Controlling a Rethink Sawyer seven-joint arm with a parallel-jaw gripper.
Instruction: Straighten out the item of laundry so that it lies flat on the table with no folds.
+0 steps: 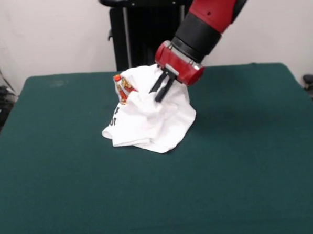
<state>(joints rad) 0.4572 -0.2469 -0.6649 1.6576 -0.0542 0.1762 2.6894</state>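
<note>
Front view. The table (59,169), covered in dark green cloth, is filling most of the frame; its left portion is lying bare. Slightly left of centre and toward the far half of the table, the shirt (151,122) is sitting as a crumpled white heap, bunched and folded over itself rather than spread flat. A patch of colourful print is showing at the heap's 10 o'clock edge, and a few black letters are showing on its left flank at about 8 o'clock. The lower folds are resting on the cloth, while the upper part is rising toward the tool.

The gripper (162,87) is meeting the heap at its 1 o'clock side, near the top. Its two dark fingers (157,85) are pointing down and to the left into the fabric, standing close together with only a narrow gap, and white cloth appears to be pinched between them. The red and black arm (209,20) is entering from 1 o'clock in the frame. The right portion of the table is lying bare.
</note>
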